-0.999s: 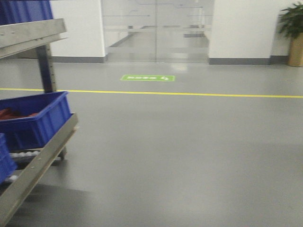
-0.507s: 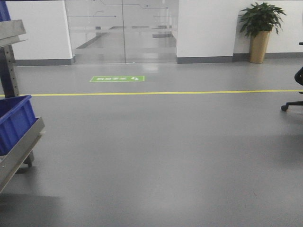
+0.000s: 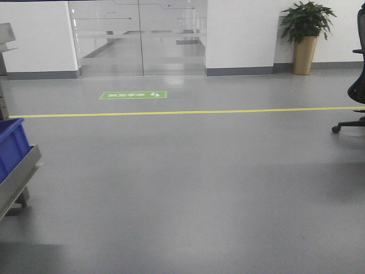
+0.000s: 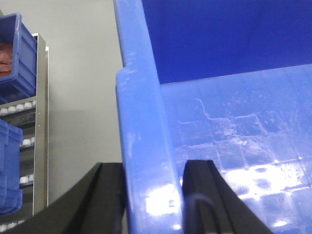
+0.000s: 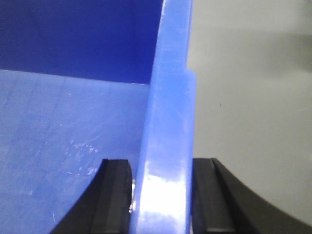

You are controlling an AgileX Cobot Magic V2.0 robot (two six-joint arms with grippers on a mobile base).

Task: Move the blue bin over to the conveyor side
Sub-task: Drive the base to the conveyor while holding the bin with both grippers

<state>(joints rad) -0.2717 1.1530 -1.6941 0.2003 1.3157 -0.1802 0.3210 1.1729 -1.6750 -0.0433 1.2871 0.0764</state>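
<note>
Only one marking spotted: green floor sticker (image 3: 133, 95) with white characters, too blurred to read. Nothing legible elsewhere.

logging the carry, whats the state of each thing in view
blue bin: gripped on two opposite walls, empty where visible
left gripper: shut on the blue bin's wall
right gripper: shut on the blue bin's wall
rack bin: shelved, red contents inside
glass doors: shut
potted plant: upright
</note>
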